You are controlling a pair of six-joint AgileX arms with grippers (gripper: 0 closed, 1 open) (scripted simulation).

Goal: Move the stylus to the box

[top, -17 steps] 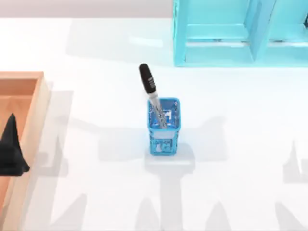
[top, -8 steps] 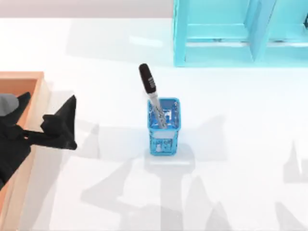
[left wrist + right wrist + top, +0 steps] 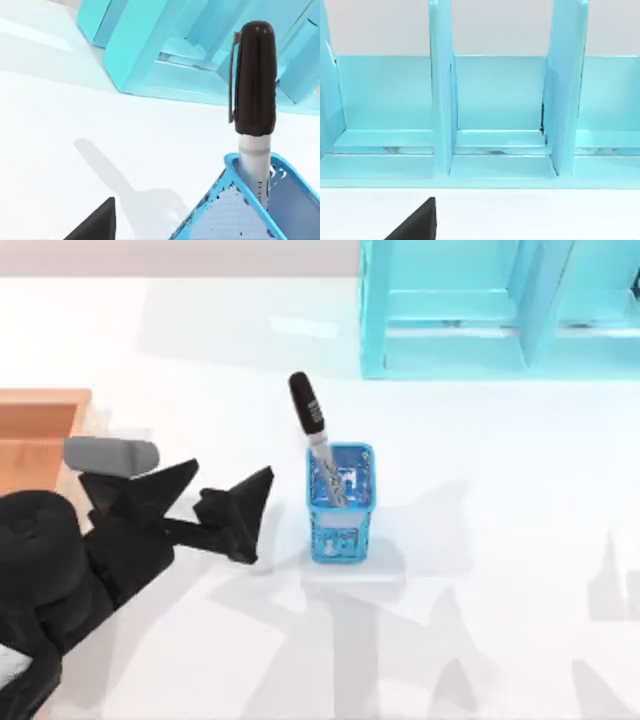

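Note:
The stylus (image 3: 308, 410) stands tilted in a small blue mesh cup (image 3: 340, 510) at the table's middle, its black top leaning up and to the left. My left gripper (image 3: 232, 476) is open with nothing in it, just left of the cup and below the stylus top. The left wrist view has the stylus (image 3: 255, 80) close up, rising out of the cup (image 3: 235, 200), and one black finger (image 3: 97, 225) low beside it. The box (image 3: 40, 400) lies at the left edge, partly hidden by my left arm. One right finger (image 3: 417, 222) is off to the side, facing the shelf.
A cyan shelf unit (image 3: 480, 310) stands at the back right, behind the cup, and is also in the right wrist view (image 3: 495, 115). White tabletop stretches to the right of the cup and in front of it.
My left arm has swung right, from over the box across the table to just beside the cup. The stylus and the cup have not moved.

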